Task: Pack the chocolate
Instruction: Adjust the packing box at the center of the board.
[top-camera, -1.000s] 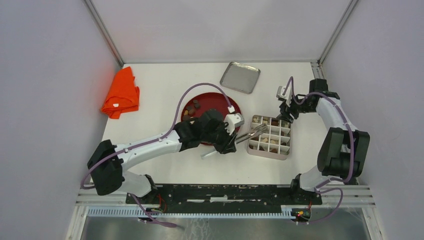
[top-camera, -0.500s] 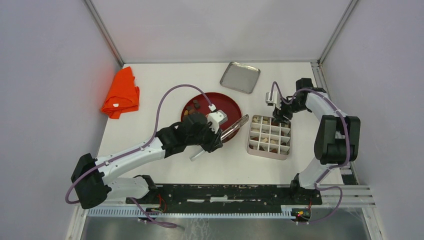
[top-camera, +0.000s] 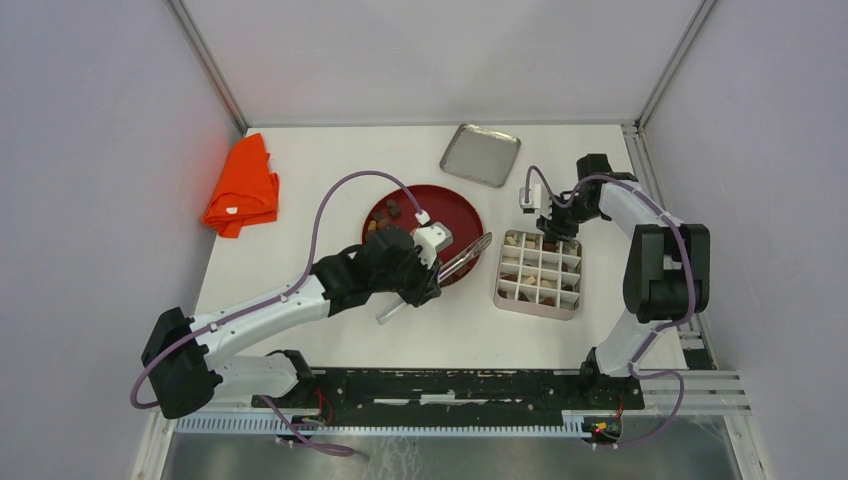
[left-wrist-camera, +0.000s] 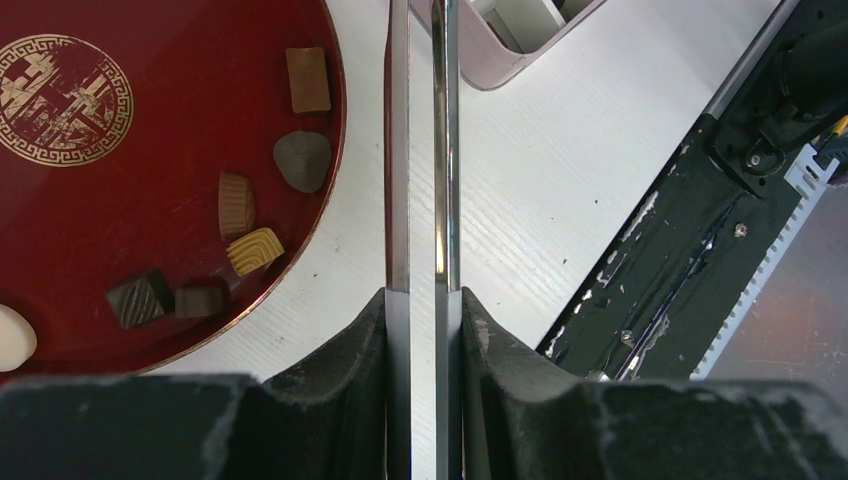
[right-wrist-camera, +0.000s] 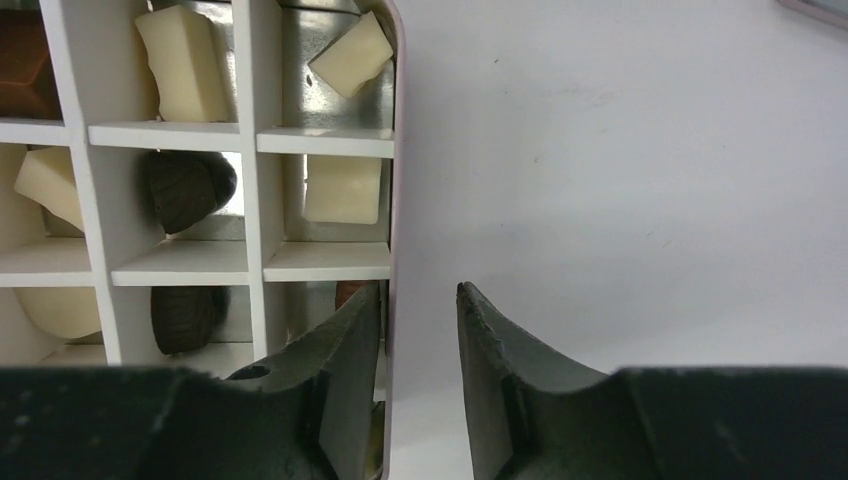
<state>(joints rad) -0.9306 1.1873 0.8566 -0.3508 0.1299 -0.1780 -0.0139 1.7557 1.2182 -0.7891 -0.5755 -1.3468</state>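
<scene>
Several pieces of chocolate (left-wrist-camera: 302, 160), brown, tan and one cream-white, lie on the red plate (left-wrist-camera: 150, 150) (top-camera: 455, 205). More chocolate (right-wrist-camera: 342, 188) fills cells of the white-divided box (right-wrist-camera: 250, 140) (top-camera: 572, 300). My left gripper (left-wrist-camera: 423, 292) (top-camera: 428, 272) is shut on metal tongs (left-wrist-camera: 400, 150) (top-camera: 465, 258), whose blades reach over the plate's right rim toward the box; their tips are out of the wrist view. My right gripper (right-wrist-camera: 418, 288) (top-camera: 545, 222) stands open astride the box's far wall (right-wrist-camera: 392, 200), one finger inside and one outside with a gap.
An orange cloth (top-camera: 243, 186) lies at the left. A metal tray (top-camera: 481, 154) sits at the back, behind the box. The black rail (top-camera: 450, 385) (left-wrist-camera: 700, 200) runs along the near table edge.
My left arm has drawn back left, taking the tongs from over the box to the plate's edge. My right gripper has moved left to the box's far wall and its jaws have narrowed.
</scene>
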